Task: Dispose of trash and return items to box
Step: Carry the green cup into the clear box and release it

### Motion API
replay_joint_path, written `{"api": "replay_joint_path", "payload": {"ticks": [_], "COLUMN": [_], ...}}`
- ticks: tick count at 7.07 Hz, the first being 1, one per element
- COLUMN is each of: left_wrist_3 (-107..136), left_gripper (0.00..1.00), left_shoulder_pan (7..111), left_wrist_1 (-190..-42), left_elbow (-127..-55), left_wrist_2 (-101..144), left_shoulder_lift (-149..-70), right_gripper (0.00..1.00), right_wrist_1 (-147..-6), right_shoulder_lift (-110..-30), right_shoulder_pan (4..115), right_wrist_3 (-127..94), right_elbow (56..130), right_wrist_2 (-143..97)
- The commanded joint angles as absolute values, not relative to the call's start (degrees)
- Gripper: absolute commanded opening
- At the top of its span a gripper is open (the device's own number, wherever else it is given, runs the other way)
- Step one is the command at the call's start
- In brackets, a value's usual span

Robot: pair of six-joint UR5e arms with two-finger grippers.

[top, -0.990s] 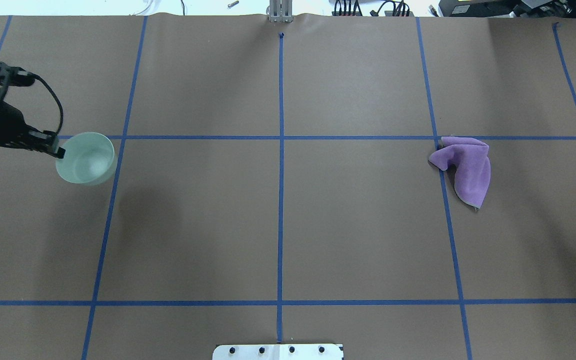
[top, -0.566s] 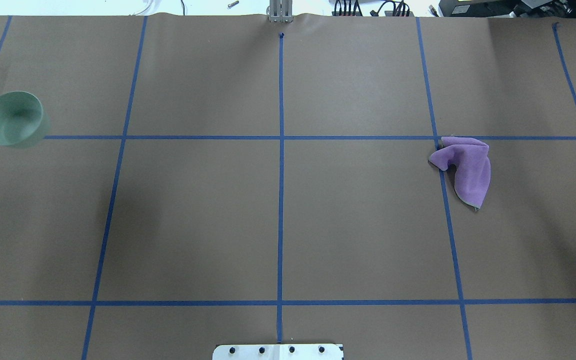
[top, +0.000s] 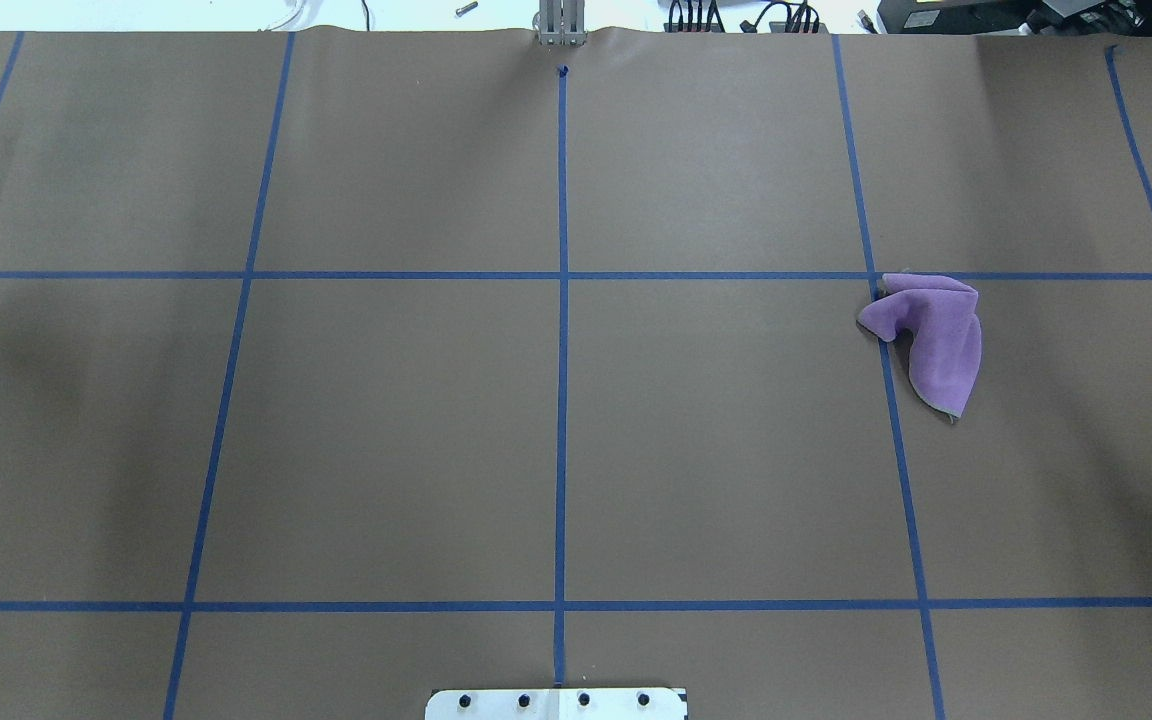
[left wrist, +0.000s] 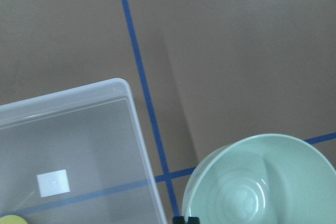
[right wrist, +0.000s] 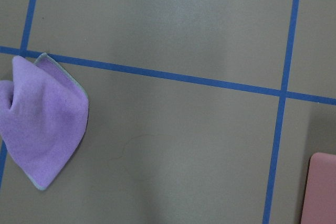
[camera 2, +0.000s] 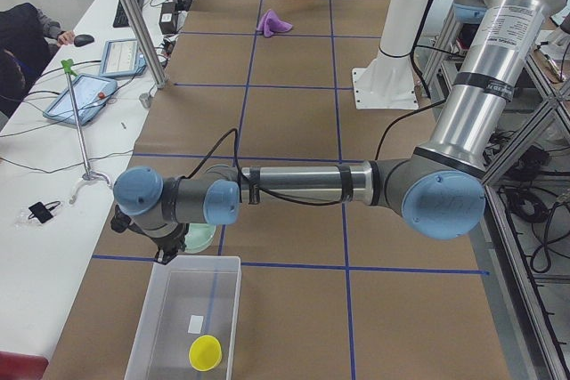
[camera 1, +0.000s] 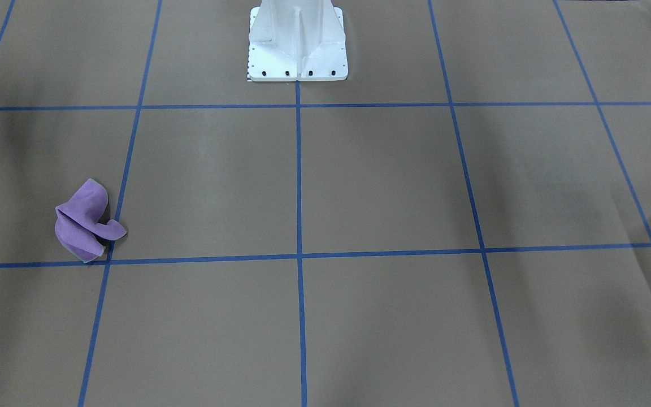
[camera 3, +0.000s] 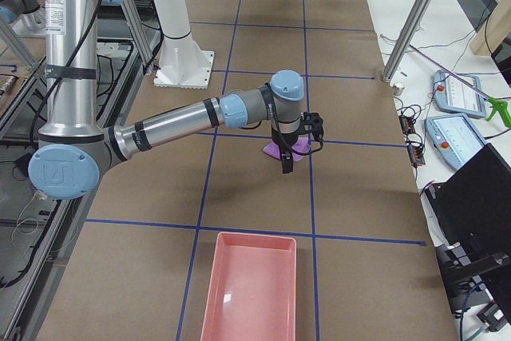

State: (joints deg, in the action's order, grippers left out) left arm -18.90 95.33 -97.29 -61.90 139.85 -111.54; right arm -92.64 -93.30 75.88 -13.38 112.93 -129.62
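Note:
My left gripper (camera 2: pixel 166 254) is shut on the rim of a pale green bowl (camera 2: pixel 201 236) and holds it just beyond the far end of a clear plastic box (camera 2: pixel 151 309). In the left wrist view the bowl (left wrist: pixel 257 182) sits beside the box corner (left wrist: pixel 123 85). A yellow item (camera 2: pixel 206 352) lies in the box. A crumpled purple cloth (top: pixel 931 335) lies on the table's right side; it also shows in the right wrist view (right wrist: pixel 42 121). My right gripper (camera 3: pixel 286 157) hovers near the cloth; I cannot tell whether it is open or shut.
A pink bin (camera 3: pixel 251 285) stands at the table's right end, its corner in the right wrist view (right wrist: pixel 321 187). The white robot base (camera 1: pixel 297 39) is at the middle. Brown paper with blue tape lines covers the table. An operator's desk runs along the far side.
My left gripper has carried the green bowl leftward, out of the overhead view. The purple cloth has not moved.

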Motion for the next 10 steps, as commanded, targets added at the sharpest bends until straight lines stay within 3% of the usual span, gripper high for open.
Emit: {"api": "replay_joint_path", "payload": {"ticks": [1, 3, 8, 9, 10], "left_wrist_3": [-16.74, -12.76, -3.96, -4.13, -4.57], "left_gripper": [0.00, 0.00, 0.00, 0.98, 0.99], "left_shoulder_pan": [95.46, 93.26, 85.17, 85.17, 85.17], "left_wrist_1": [-111.20, -123.01, -134.65, -134.91, -136.22], "left_elbow": [-49.00, -40.55, -34.81, -35.07, -35.24], "left_wrist_2": [139.57, 137.83, 130.09, 130.08, 130.08], "left_shoulder_lift": [-112.94, -113.20, -113.55, -113.38, -113.12], "right_gripper": [1.00, 1.00, 1.00, 1.00, 1.00], "right_wrist_1": [-92.64, -92.64, -92.64, -92.64, -92.55], "right_shoulder_lift": [-92.99, -92.81, -92.81, -92.81, -92.73], "right_shoulder_pan": [75.59, 75.59, 75.59, 75.59, 75.50], "right_wrist_3": [-13.53, -13.54, -13.54, -13.80, -14.76], "right_elbow": [112.85, 112.85, 112.85, 113.03, 113.11], "right_wrist_2": [-129.55, -129.55, -129.55, -129.64, -129.73]}}
